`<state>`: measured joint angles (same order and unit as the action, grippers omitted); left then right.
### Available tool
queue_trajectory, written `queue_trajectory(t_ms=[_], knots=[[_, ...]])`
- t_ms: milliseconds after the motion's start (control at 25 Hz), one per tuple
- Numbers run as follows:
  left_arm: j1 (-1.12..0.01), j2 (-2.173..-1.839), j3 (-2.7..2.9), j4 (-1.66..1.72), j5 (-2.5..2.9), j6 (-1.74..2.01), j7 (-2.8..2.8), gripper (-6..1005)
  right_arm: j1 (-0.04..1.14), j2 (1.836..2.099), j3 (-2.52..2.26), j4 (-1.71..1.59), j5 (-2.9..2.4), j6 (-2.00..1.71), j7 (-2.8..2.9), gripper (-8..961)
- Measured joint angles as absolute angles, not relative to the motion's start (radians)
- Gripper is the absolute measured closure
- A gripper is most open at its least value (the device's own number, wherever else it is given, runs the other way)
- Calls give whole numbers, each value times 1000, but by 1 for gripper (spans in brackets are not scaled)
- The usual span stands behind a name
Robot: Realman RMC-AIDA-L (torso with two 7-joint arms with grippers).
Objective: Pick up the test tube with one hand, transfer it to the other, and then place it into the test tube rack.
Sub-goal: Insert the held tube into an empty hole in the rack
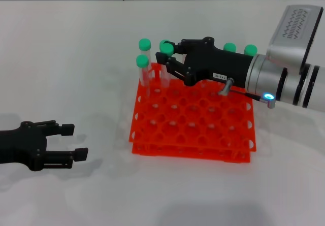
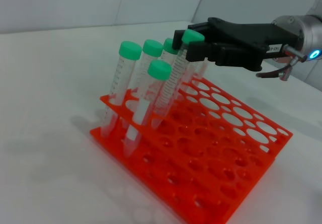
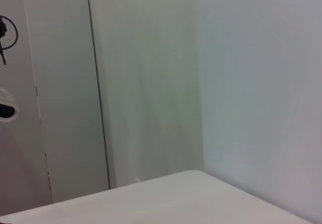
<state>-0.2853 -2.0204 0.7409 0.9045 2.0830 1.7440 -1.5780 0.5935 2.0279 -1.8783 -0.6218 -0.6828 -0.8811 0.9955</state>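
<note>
Head cam: high, looking forward and down, mid-range; test tube rack (image 1: 193, 119) frame centre, white table (image 1: 76, 73) filling the rest. Left wrist cam: low, close, oblique across the same rack (image 2: 201, 158); also catches the right gripper (image 2: 193, 45) upper right, so it overlaps with head on rack and that gripper (image 1: 167, 63). Right wrist cam: faces wall panels, probably aimed off-scene; shares only a table edge.

The white table (image 1: 76, 73) carries the orange-red test tube rack (image 1: 193, 129), sitting flat on it
</note>
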Motion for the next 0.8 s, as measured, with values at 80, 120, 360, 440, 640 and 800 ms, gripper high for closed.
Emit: queue_trajectory(t_ms=[80,120,360,440,640,800], knots=[[-285,-2020,741,904,2083,1744,-1577,136,594,2028,-1879,-621,-683,-875,997,689],[-285,-2020,741,903,2083,1744,-1577,136,595,2028,-1879,-621,-683,-873,998,689],[-285,-2020,741,903,2083,1744,-1577,136,596,2028,-1880,-620,-682,-866,1000,689],[-285,-2020,741,903,2083,1744,-1577,136,596,2028,-1880,-620,-683,-864,1000,689],[-285,-2020,741,903,2083,1744,-1577,136,596,2028,-1879,-620,-683,-862,1000,689],[-285,-2020,741,904,2083,1743,-1574,136,595,2028,-1879,-620,-683,-862,1000,689]])
